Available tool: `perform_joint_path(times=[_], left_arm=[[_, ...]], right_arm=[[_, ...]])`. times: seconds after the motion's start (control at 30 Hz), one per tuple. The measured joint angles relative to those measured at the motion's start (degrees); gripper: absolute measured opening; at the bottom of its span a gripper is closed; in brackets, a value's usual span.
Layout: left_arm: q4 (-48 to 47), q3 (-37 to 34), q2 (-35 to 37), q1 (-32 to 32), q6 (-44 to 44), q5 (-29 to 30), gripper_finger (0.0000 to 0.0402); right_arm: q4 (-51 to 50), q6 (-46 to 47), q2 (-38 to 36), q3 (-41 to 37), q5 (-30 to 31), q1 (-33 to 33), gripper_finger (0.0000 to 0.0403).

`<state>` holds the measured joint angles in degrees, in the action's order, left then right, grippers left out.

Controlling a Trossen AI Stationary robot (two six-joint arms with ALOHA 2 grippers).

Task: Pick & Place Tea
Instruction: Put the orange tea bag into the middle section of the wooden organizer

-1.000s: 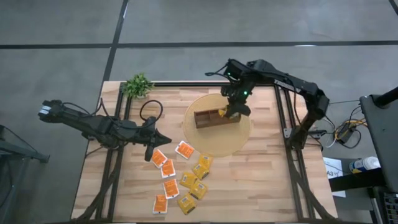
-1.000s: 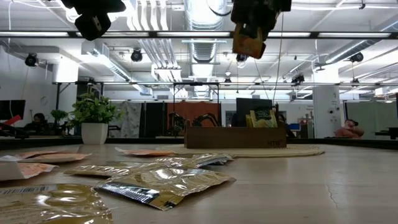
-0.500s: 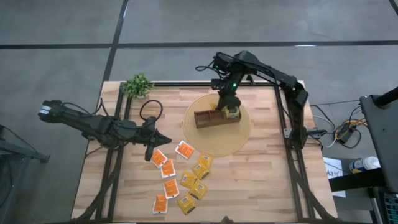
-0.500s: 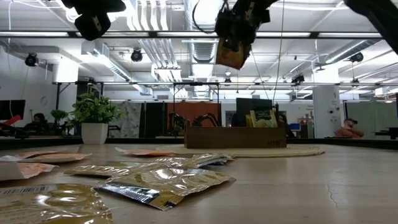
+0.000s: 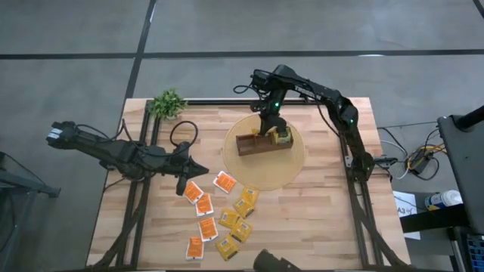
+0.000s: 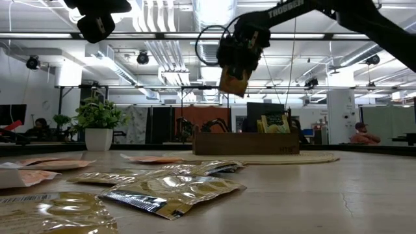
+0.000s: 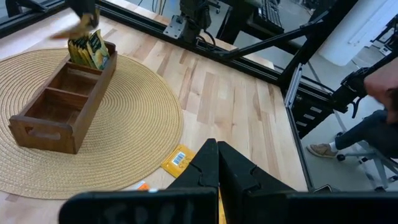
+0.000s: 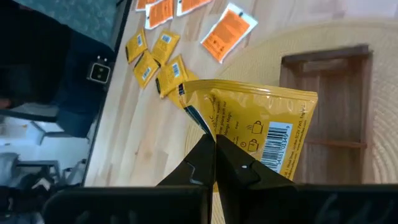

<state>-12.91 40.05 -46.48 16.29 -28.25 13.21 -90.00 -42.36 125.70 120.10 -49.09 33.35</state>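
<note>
My right gripper (image 6: 242, 51) is shut on a yellow tea sachet (image 6: 233, 79) and holds it in the air above the brown wooden box (image 5: 263, 143). The box stands on a round woven mat (image 5: 291, 168). Its right end compartment holds upright green and yellow sachets (image 7: 90, 48). Several orange-and-white and yellow sachets (image 5: 223, 215) lie flat on the table near the front. My left gripper (image 5: 187, 168) is shut and empty, above the table just left of those sachets. My right gripper pinches the yellow sachet near one edge (image 8: 219, 134) between its two fingers. The fingers come from above, pointing down. The sachet hangs below them (image 6: 233, 81), a little tilted, clear of the box and the table.
A small potted plant (image 5: 167, 103) stands at the table's far left corner. Black frame rails (image 5: 344, 143) run along the table's sides. Bare wood lies to the right of the mat (image 5: 325, 211). A seated person (image 7: 373, 118) shows beyond the table.
My right gripper has carried the yellow sachet toward the table's left edge and down, from above the box's right end to above its middle. The sachet stays pinched and hanging. The right arm has swung with it.
</note>
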Motion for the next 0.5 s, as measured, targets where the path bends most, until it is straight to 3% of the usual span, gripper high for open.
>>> perform_joint_path(times=[0.5], left_arm=[[0.0,0.0,0.0,0.0,-0.1,0.0,0.0000]], right_arm=[[0.0,-2.4,4.1,-6.2,-0.5,0.4,0.0008]])
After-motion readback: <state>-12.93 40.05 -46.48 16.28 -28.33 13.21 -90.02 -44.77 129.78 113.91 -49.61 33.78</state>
